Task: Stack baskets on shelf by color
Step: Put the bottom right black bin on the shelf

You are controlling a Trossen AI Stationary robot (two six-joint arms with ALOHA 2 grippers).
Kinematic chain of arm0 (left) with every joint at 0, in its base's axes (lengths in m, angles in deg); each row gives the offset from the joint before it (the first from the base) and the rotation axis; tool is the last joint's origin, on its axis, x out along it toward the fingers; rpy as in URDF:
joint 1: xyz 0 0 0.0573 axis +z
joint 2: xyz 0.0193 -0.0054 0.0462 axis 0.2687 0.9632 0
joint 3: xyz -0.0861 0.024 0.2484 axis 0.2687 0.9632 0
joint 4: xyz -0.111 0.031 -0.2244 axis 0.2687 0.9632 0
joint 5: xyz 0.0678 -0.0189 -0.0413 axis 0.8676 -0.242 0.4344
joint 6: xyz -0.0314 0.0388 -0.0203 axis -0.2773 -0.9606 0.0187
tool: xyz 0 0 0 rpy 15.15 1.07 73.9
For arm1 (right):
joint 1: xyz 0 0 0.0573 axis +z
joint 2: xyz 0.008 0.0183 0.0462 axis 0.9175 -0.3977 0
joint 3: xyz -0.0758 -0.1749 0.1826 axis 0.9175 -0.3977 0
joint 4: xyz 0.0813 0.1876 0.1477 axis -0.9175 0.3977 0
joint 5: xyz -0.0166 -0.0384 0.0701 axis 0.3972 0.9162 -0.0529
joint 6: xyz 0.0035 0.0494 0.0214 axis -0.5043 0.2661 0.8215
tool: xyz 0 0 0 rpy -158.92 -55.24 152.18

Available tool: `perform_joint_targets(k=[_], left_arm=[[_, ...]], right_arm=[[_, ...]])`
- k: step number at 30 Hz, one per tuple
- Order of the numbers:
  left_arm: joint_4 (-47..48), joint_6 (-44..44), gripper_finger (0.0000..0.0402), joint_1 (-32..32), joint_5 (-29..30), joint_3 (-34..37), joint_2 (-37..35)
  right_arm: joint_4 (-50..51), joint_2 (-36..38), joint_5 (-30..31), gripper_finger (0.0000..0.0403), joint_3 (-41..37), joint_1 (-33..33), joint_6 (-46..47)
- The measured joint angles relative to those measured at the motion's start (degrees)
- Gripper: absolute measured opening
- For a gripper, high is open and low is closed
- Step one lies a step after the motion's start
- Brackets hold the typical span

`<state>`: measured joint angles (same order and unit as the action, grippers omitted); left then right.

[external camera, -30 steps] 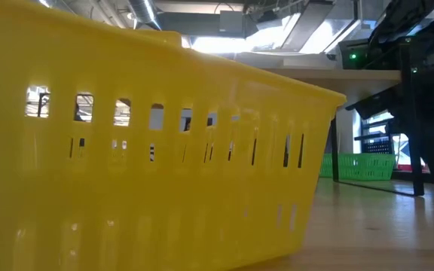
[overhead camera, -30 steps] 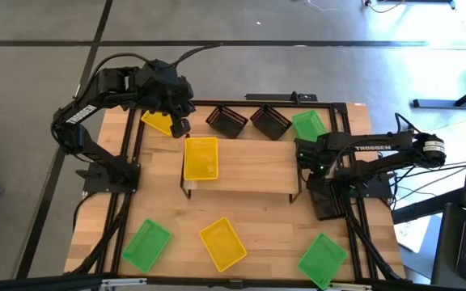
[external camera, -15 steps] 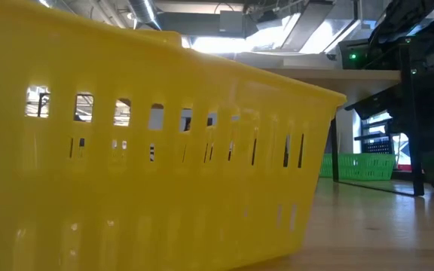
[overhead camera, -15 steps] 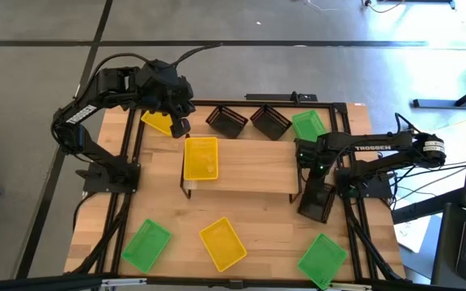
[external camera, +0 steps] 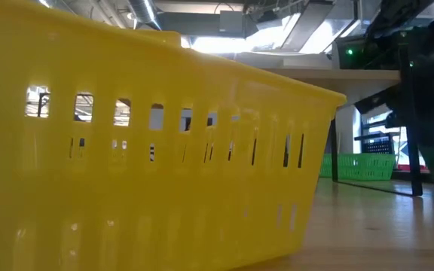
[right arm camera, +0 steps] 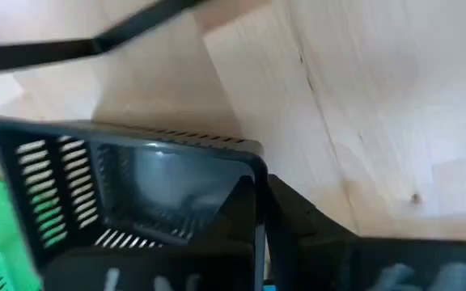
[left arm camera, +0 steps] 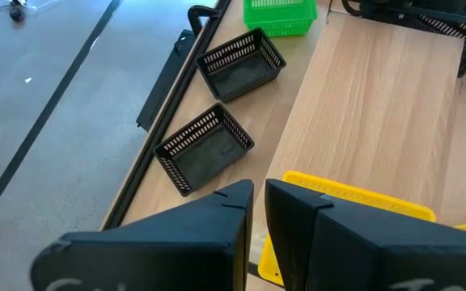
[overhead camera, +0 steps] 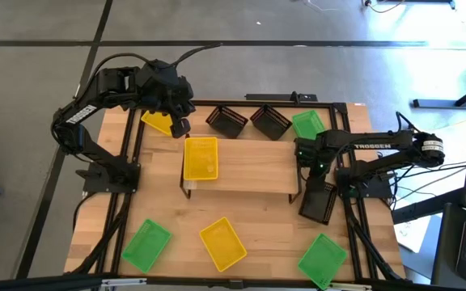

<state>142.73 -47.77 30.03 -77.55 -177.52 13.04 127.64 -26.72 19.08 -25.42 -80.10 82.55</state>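
Observation:
The shelf (overhead camera: 249, 168) stands mid-table with one yellow basket (overhead camera: 201, 158) resting on its left end. My right gripper (overhead camera: 315, 179) is off the shelf's right end, shut on a black basket (overhead camera: 318, 202). Two more black baskets (overhead camera: 226, 121) (overhead camera: 270, 121) and a green one (overhead camera: 308, 125) lie behind the shelf. My left gripper (left arm camera: 258, 212) hangs shut and empty above the far left, by another yellow basket (overhead camera: 156, 121). On the near side lie two green baskets (overhead camera: 146, 244) (overhead camera: 323, 259) and a yellow one (overhead camera: 222, 242). My right gripper pinches one side wall (right arm camera: 249, 174) of the black basket at its rim, one finger inside the basket and one outside. The fingers come from above, pointing steeply down. The basket hangs tilted from them; whether its low end touches the table I cannot tell.
Black rails (overhead camera: 128, 202) run along the table's left and right sides. In the low view the near yellow basket (external camera: 126, 150) fills most of the picture, and the shelf's thin black legs (external camera: 413, 143) stand at the right with a green basket (external camera: 356, 165) beyond.
My right gripper has taken hold of the black basket by its wall. The basket has shifted a little toward the shelf's right end and now sits tilted rather than flat.

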Motion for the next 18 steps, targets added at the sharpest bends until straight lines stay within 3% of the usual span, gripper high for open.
perform_joint_targets(k=[14, 18], left_arm=[[0.0, 0.0, 0.0027, 0.0, 0.0, 0.0, 0.0], [0.0, -0.4, 0.0027, 0.0, 0.0, 0.0, 0.0]], right_arm=[[14.1, 0.1, -0.6, 0.0, 9.8, 0.0, -3.5], [17.0, 0.1, 1.6, 0.0, 12.9, 0.0, -2.9]])
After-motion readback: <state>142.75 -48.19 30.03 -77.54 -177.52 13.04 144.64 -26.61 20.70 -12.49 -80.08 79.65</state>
